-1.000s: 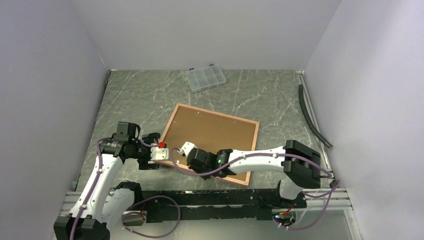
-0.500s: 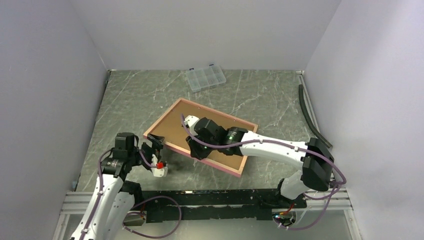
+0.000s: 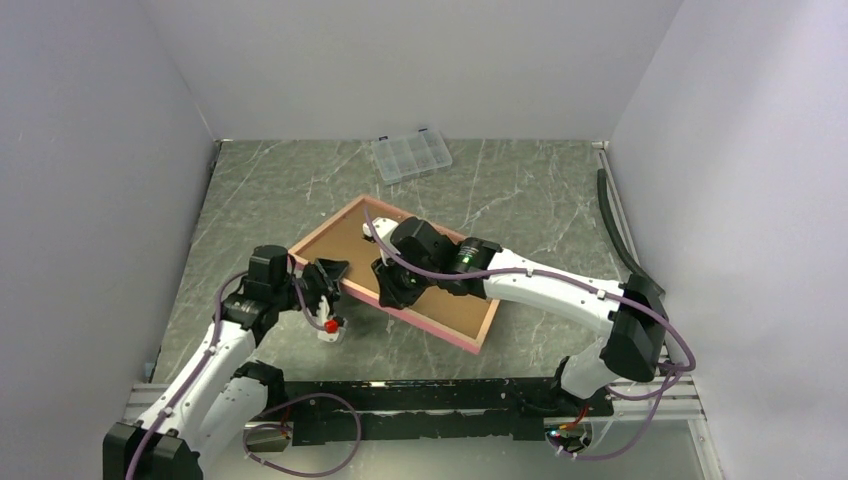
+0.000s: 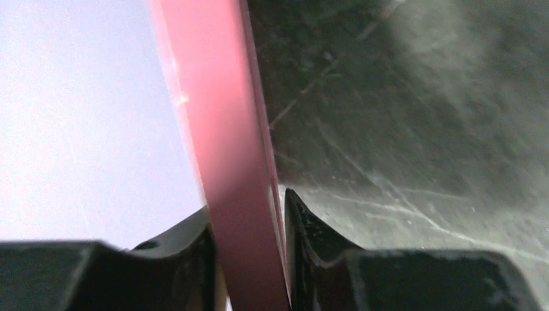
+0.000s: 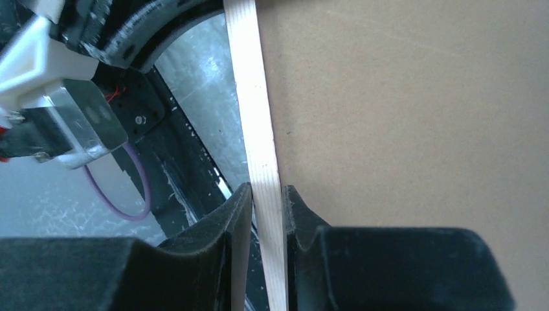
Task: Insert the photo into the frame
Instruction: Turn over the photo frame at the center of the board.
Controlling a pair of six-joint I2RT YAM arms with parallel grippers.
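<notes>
The frame (image 3: 450, 305) is held tilted above the marble table, brown backing board up, with its pink front border along the near edge. My right gripper (image 3: 392, 285) is shut on the near long edge. In the right wrist view the pale wood edge (image 5: 252, 97) runs between the jaws of that gripper (image 5: 267, 207), with the backing board (image 5: 401, 116) beside it. My left gripper (image 3: 328, 272) grips the frame's left end. The left wrist view shows the pink border (image 4: 220, 129) pinched between the jaws of the left gripper (image 4: 249, 220). The photo is hidden.
A small clear compartment box (image 3: 411, 156) lies at the back of the table. A black hose (image 3: 620, 225) runs along the right wall. Grey walls close in three sides, and the metal mounting rail (image 3: 420, 405) spans the near edge.
The right arm swung the frame back and to the left and tilted it. The left gripper, open a second ago, moved onto the frame's left end and closed on the pink border.
</notes>
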